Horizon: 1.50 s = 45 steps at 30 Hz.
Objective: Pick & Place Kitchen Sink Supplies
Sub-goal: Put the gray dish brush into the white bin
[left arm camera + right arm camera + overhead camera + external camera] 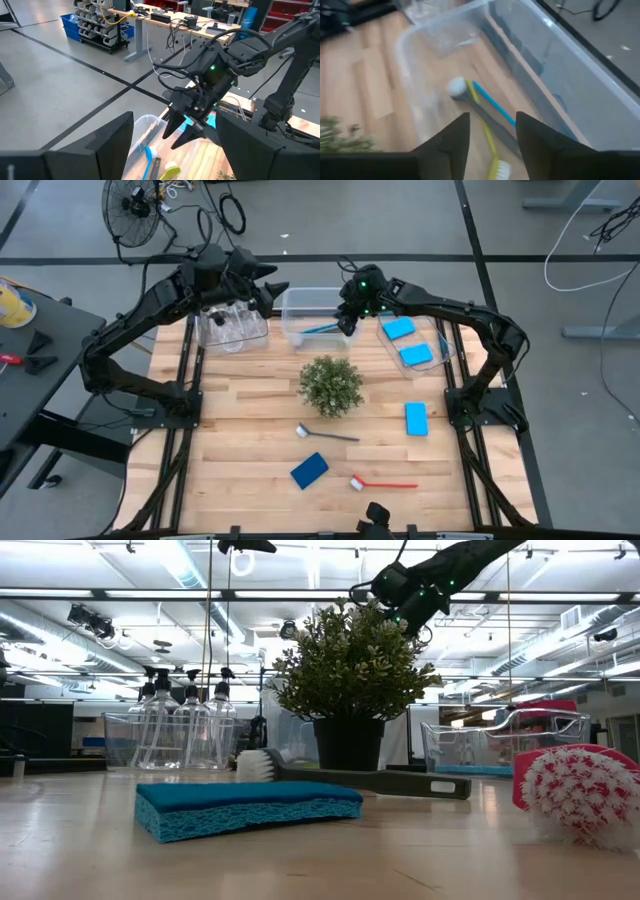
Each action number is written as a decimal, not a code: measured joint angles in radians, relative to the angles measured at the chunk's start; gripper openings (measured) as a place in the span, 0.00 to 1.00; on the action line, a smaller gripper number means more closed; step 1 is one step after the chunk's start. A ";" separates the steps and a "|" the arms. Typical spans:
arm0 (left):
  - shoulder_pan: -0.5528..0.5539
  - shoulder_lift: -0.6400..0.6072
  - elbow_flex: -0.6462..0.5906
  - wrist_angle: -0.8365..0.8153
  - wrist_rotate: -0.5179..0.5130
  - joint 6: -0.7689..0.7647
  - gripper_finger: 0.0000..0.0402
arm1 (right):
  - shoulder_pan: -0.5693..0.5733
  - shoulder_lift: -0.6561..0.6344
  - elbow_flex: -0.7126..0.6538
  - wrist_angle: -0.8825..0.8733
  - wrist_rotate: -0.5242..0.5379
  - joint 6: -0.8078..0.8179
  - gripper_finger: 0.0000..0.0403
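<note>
My right gripper (348,323) (492,120) hangs open above the middle clear bin (300,302), touching nothing. In that bin lie a blue brush (495,104), a yellow brush (489,142) and a dark grey one (492,125). My left gripper (274,288) is open in the air, between the left bin with the clear bottles (228,322) (185,725) and the middle bin. The right bin holds two blue sponges (407,342). On the table lie a dark grey brush (328,435) (370,778), a red brush (383,483) (580,790) and two blue sponges (309,470) (416,418).
A bushy green plant (330,385) (350,670) in a dark pot stands mid-table, just in front of the bins. The three clear bins line the far edge. The arms' frames (180,395) (480,395) stand at the left and right sides. Bare wood (240,430) shows left of the plant.
</note>
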 joint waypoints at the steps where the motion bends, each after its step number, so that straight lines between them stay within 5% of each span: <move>1: 0.000 0.000 0.000 0.000 0.000 0.000 0.72 | 0.000 -0.006 0.000 -0.001 -0.016 0.000 0.41; 12: -0.003 0.000 0.000 -0.051 0.054 0.000 0.72 | 0.047 -0.160 0.000 -0.010 -0.277 -0.077 0.46; 17: -0.004 0.000 0.000 -0.071 0.101 0.000 0.72 | 0.118 -0.251 0.000 -0.101 -0.312 -0.174 0.46; 27: -0.004 0.000 0.000 -0.072 0.126 -0.003 0.72 | 0.329 -0.340 0.000 -0.408 -0.194 -0.231 0.46; 45: -0.004 0.000 0.000 -0.073 0.179 0.000 0.72 | 0.718 -0.337 0.000 -0.602 0.029 0.249 0.46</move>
